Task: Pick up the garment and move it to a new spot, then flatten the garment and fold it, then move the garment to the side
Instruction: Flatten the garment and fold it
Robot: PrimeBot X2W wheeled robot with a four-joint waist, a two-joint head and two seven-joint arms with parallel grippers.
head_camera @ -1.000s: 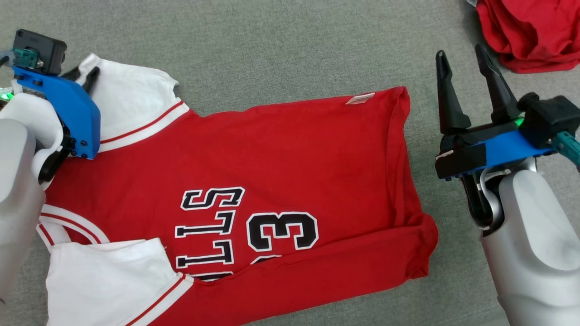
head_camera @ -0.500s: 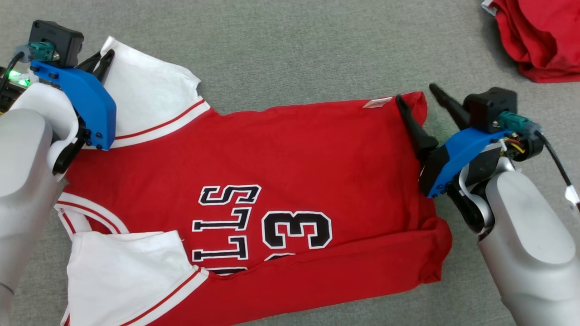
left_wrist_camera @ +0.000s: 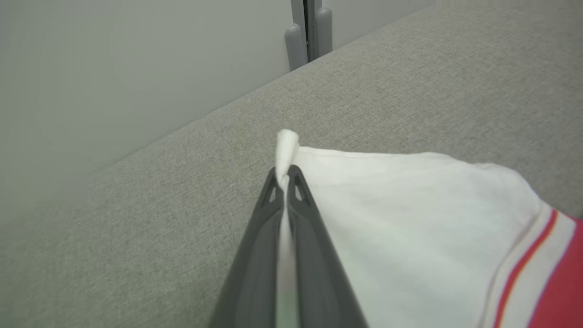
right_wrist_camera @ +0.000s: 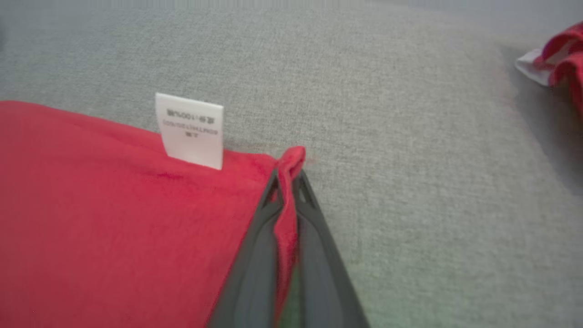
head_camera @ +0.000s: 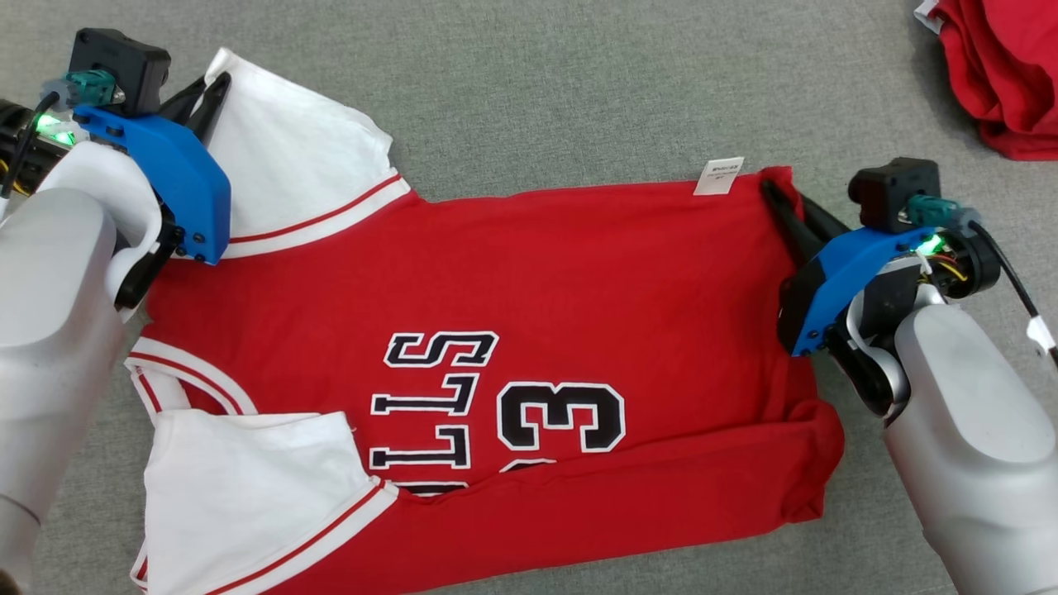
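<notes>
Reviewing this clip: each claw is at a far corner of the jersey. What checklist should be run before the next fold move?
1. The left claw is shut on the white sleeve corner: ok.
2. The right claw is shut on the jersey hem corner beside the care label: ok.
3. Near edge folded over: ok.
4. Fabric between the grips lies flat: ok.
5. The red pile lies apart from the jersey: ok.
6. Layers pinched by each claw: cannot tell.

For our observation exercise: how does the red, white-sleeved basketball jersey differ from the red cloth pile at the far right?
The red, white-sleeved jersey lies spread out; the red cloth pile is bunched. The jersey is pinched by the left gripper at a sleeve and the right gripper at a hem corner; the pile is untouched. Both lie on grey fabric.
</notes>
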